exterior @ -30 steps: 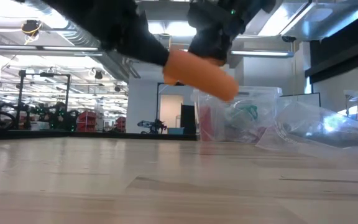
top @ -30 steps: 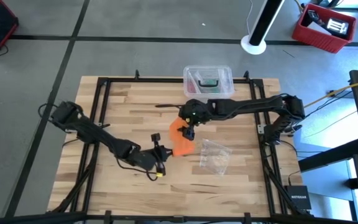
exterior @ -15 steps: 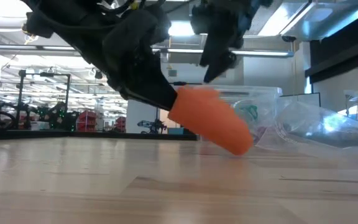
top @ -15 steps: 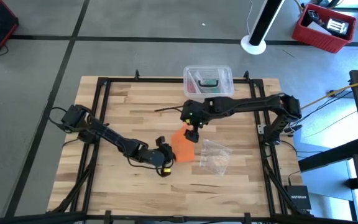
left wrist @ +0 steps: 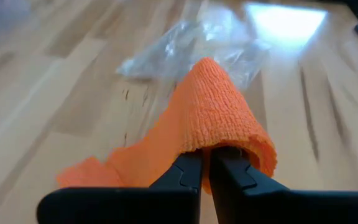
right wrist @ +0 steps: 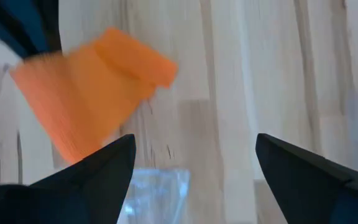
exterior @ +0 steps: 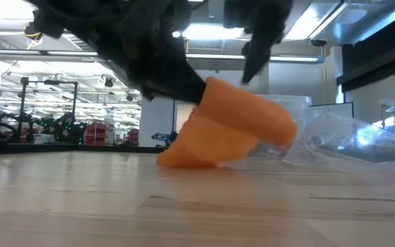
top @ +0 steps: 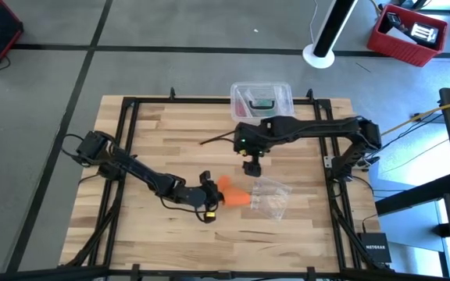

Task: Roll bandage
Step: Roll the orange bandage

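Note:
The orange bandage (top: 231, 193) lies right of the table's middle, partly wound into a loose roll over my left gripper (top: 213, 195), which is shut and slants down from the left. In the low view the roll (exterior: 245, 120) is raised and the loose end (exterior: 187, 158) rests on the wood. My right gripper (top: 252, 166) hangs open above the table, farther back than the bandage, with nothing between its fingers (right wrist: 104, 168). My left gripper has its shut fingers (left wrist: 191, 174) inside the bandage's wound part (left wrist: 219, 124), which wraps over their tips like a hood. The cloth hides whether a layer is pinched between them. The fingers slant down from the table's left. The roll stays raised while its slack tail (left wrist: 86, 174) trails onto the table.
A crumpled clear plastic bag (top: 270, 195) lies just right of the bandage. A clear plastic box (top: 262, 101) with small items stands at the far edge. Black frame rails (top: 123, 156) run along the table's sides.
My left gripper has gone right and down and rolled about its own axis. The bandage has drawn in from a long strip to a compact roll on the fingers, and its tail now lies on the table. My right gripper has moved right, away from the bandage and tipped steeper.

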You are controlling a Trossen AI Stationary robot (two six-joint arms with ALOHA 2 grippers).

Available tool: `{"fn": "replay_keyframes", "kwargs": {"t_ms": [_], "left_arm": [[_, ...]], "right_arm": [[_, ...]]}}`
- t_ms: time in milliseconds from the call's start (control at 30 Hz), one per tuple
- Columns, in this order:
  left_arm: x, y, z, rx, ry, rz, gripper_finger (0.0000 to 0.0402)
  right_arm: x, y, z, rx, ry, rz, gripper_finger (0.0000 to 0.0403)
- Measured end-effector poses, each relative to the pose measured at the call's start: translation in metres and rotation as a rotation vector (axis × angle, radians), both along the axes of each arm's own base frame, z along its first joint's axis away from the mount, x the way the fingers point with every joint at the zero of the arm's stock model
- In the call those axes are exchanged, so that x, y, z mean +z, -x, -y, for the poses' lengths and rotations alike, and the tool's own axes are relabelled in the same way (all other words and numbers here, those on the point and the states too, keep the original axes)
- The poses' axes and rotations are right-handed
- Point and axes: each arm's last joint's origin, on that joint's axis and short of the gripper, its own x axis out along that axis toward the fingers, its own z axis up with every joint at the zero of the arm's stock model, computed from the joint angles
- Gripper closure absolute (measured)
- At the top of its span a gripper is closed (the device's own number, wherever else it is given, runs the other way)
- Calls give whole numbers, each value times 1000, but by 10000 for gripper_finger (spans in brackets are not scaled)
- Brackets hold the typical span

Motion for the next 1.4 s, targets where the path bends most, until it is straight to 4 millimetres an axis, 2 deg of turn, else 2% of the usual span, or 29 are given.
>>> {"fn": "replay_keyframes", "kwargs": {"t_ms": [167,267,367,533,633,733,833,1000,1233,1400], "left_arm": [[39,10,3,-83,-100,76,393],[65,21,0,-116,-178,100,392],[88,32,-8,-97,-230,143,392],[117,45,-23,-45,-316,213,392],[129,49,-31,-9,-337,253,392],[134,48,-39,16,-362,280,392],[138,45,-43,34,-382,311,392],[139,43,-48,54,-378,329,392],[141,43,-48,61,-353,349,392],[136,45,-44,41,-355,303,392]], "right_arm": [[22,18,-17,69,93,40,66],[28,35,-32,179,125,73,66],[28,52,-38,202,129,176,66],[5,83,-39,154,96,433,66],[-16,100,-38,93,47,596,66],[-45,111,-38,37,0,691,66],[-70,116,-35,-36,32,737,66],[-89,111,-34,-112,19,875,66],[-100,88,-35,-56,90,1077,96],[-89,79,-37,13,101,1127,131]]}}
